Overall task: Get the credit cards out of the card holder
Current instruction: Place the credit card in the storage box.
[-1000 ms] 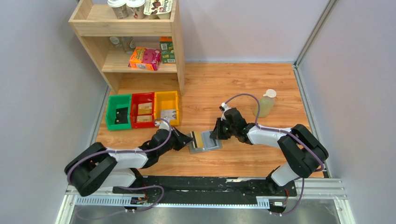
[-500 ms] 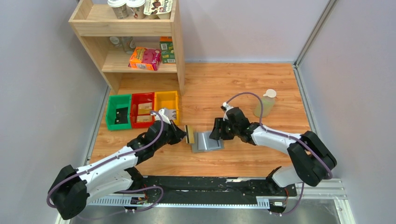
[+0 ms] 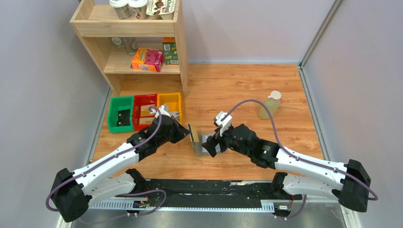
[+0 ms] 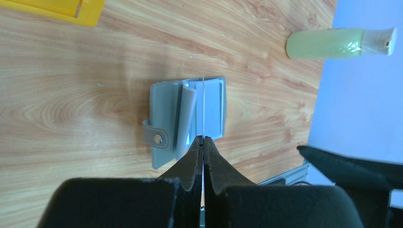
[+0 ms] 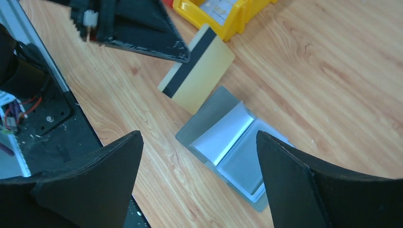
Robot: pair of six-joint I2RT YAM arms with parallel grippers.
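Credit card (image 5: pixel 197 71), tan with a black stripe, is pinched by one end in the closed left claw (image 4: pixel 203 140), just right of the yellow bin (image 3: pixel 169 100). Beside it the grey card holder (image 4: pixel 187 118) lies open on the wooden desk (image 3: pixel 237 85), pale slots up. Above it the right claw (image 5: pixel 197 142) hangs with jaws spread wide, holding nothing. A pale green bottle (image 3: pixel 269 105) sits well apart, far right

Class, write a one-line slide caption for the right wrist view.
Left gripper holds a tan credit card out of the open grey card holder; right gripper open.
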